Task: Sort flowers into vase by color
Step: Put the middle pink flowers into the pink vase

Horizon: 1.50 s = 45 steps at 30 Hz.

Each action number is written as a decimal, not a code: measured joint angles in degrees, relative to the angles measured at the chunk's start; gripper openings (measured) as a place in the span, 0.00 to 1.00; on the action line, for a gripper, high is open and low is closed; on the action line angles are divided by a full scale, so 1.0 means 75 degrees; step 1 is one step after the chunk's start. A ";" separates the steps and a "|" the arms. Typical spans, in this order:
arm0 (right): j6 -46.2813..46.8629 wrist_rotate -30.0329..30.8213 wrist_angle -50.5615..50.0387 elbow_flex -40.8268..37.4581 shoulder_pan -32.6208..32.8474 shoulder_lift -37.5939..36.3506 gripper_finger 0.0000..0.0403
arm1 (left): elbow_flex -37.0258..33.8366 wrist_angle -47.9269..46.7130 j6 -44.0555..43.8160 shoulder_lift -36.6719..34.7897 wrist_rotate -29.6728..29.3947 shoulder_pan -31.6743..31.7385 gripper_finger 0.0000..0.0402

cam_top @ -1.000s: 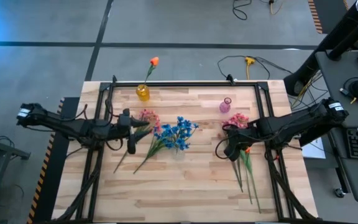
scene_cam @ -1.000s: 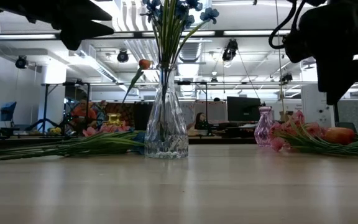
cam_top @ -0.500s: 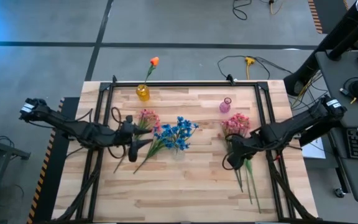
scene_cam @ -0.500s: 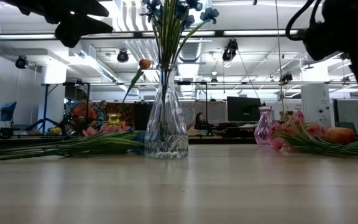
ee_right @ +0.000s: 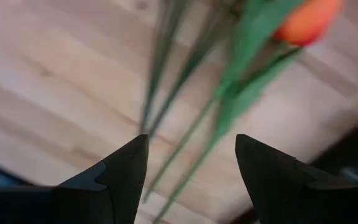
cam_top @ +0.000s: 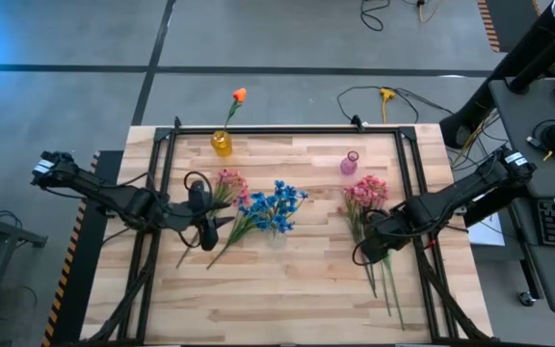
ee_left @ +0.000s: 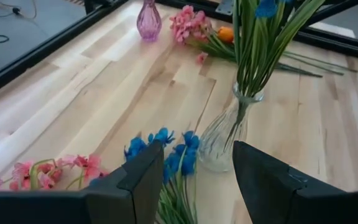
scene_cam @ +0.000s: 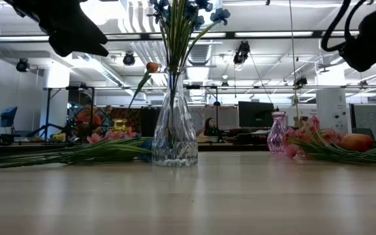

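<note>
High view shows my left gripper hovering over loose stems, its fingers spread and empty, with blue flowers lying just beyond the tips beside the clear vase, which already holds blue stems. Pink flowers lie off to one side of those fingers. My right gripper hangs over the other pile, fingers parted with nothing between them; green stalks run out ahead of the tips toward an orange bud. A pink vase and a yellow vase stand well apart at the far edge.
</note>
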 joint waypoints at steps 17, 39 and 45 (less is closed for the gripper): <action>-0.0168 0.1441 -0.0407 0.0000 -0.0053 -0.0003 0.58 | 0.0095 -0.0128 -0.0010 0.0013 -0.0045 0.0000 0.44; -0.1726 0.2370 0.1345 0.0000 -0.0609 0.1729 0.58 | 0.0086 -0.0122 -0.0010 0.0010 -0.0061 0.0000 0.44; -0.1857 0.2444 0.1699 0.0000 -0.0609 0.2198 0.58 | 0.0086 -0.0125 -0.0007 0.0010 -0.0232 0.0000 0.44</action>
